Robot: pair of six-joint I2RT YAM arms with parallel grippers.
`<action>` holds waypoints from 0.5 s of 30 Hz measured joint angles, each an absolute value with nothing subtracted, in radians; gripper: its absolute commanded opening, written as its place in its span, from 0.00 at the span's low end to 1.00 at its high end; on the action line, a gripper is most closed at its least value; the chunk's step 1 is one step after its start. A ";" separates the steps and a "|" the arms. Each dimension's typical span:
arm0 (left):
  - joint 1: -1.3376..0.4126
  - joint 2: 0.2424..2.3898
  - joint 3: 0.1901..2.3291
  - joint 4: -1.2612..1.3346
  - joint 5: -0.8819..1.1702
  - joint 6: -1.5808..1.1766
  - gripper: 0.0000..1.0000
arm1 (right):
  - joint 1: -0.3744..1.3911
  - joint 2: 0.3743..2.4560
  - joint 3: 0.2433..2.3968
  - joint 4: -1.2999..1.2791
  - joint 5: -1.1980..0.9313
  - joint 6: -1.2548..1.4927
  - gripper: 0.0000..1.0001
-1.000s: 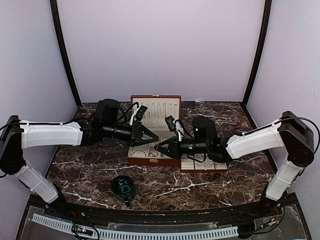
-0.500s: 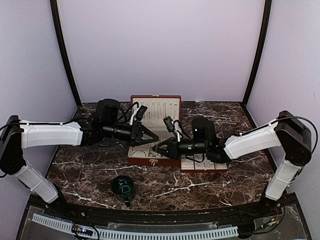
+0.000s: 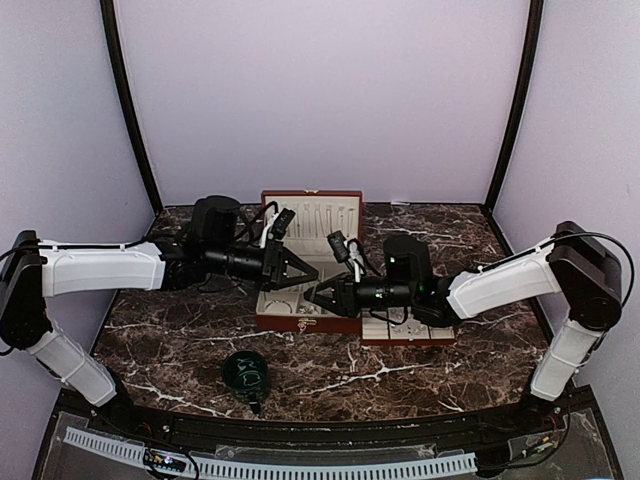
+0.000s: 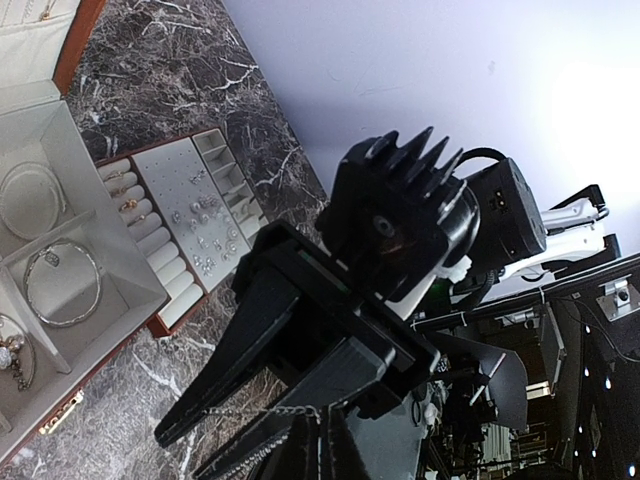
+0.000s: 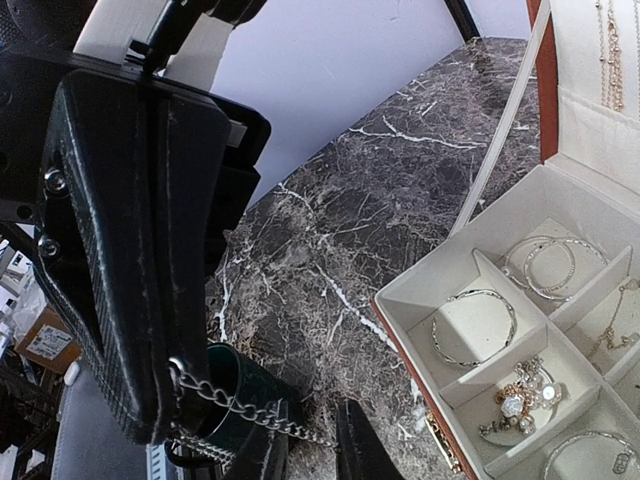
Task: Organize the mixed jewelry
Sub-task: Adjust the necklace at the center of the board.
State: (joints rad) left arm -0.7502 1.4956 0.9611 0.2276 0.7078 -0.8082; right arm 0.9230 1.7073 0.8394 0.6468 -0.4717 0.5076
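A thin silvery chain [image 5: 240,408] hangs between my two grippers above the front of the open red-brown jewelry box [image 3: 300,322]. My left gripper [image 3: 310,274] is shut on one end of it, the chain [image 4: 260,411] leaving its tips [image 4: 322,415]. My right gripper [image 3: 318,293] faces it tip to tip. Its fingers [image 5: 312,442] stand slightly apart, and the chain runs over one and into the gap. Bangles [image 5: 473,325] and a mixed cluster [image 5: 515,400] lie in the box's cream compartments. Small earrings [image 4: 200,225] dot a cream tray [image 3: 405,330] beside the box.
A dark green cup [image 3: 246,372] stands on the marble in front of the box, below the grippers. The box lid [image 3: 310,212] stands upright at the back with necklaces [image 5: 605,60] hanging in it. Purple walls close in the back and sides.
My right gripper has crept a little left, closer to the left gripper. The left arm has held still with the chain.
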 measured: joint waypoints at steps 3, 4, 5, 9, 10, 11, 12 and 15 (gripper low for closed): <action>-0.750 1.496 0.962 0.228 0.708 -0.808 0.00 | 0.923 1.707 0.839 0.651 -0.471 0.509 0.18; -0.750 1.496 0.962 0.228 0.708 -0.808 0.00 | 0.923 1.707 0.839 0.652 -0.471 0.510 0.17; -0.750 1.496 0.962 0.228 0.709 -0.808 0.00 | 0.923 1.707 0.839 0.651 -0.471 0.510 0.18; -0.750 1.496 0.962 0.228 0.710 -0.808 0.00 | 0.923 1.708 0.839 0.652 -0.471 0.511 0.18; -0.750 1.495 0.962 0.228 0.710 -0.808 0.00 | 0.923 1.709 0.839 0.653 -0.472 0.511 0.18; -0.750 1.494 0.962 0.228 0.710 -0.809 0.00 | 0.923 1.712 0.839 0.656 -0.472 0.511 0.17; -0.750 1.494 0.962 0.228 0.710 -0.808 0.00 | 0.923 1.717 0.839 0.660 -0.472 0.511 0.18; -0.750 1.489 0.962 0.228 0.710 -0.808 0.00 | 0.923 1.737 0.839 0.664 -0.474 0.516 0.18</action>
